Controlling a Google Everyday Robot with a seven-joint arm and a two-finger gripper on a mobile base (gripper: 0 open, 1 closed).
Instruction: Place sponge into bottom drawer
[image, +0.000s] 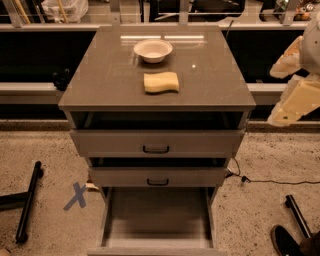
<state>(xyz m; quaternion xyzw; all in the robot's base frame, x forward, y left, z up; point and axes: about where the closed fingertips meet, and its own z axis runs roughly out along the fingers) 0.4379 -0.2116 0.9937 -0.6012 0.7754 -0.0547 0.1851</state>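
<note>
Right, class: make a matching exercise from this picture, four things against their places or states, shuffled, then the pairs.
Things: 1 sponge; 2 white bowl; 3 bottom drawer; 4 gripper.
Places or states: A pulled out; B beside the cabinet, at the picture's right edge; C cabinet top, toward the back; D cabinet top, nearer the front.
Pairs: 1-D; 2-C; 3-A; 4-B.

Warm overhead light glares off the cabinet top (210, 80) and the gripper (294, 102) at right, drawer gaps (155, 120) shadowed.
</note>
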